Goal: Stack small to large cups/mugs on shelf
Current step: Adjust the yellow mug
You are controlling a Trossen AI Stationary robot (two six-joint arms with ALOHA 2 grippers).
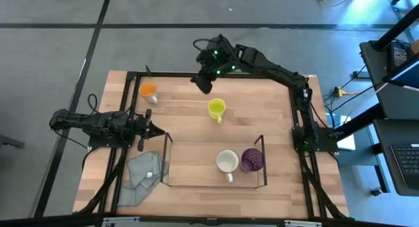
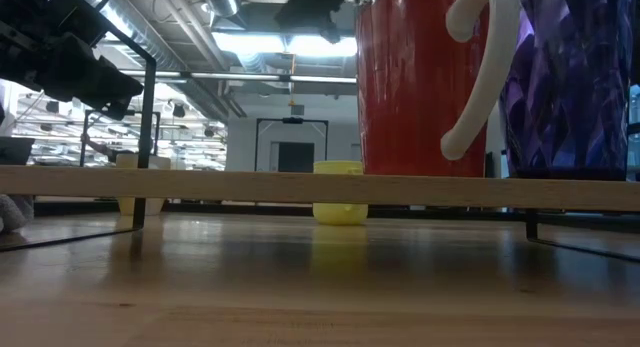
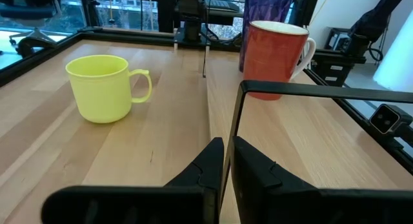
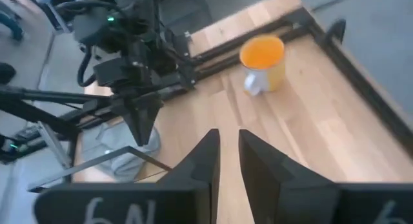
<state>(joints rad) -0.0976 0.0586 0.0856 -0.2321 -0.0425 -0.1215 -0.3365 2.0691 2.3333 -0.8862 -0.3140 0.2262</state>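
Grey floor (image 1: 59,50) with dark seams; desk with keyboard (image 1: 407,158) at right; ceiling strip lights (image 2: 255,42).

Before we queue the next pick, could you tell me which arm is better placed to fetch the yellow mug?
Probably right: the right gripper hangs just beyond the yellow mug, while the left gripper sits at the shelf end.

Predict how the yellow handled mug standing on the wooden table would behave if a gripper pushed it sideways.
The yellow handled mug looks squat and wide-based, so it would probably slide rather than tip. Its side handle could make it swivel if pushed off-centre. The smooth wooden table likely offers little grip.
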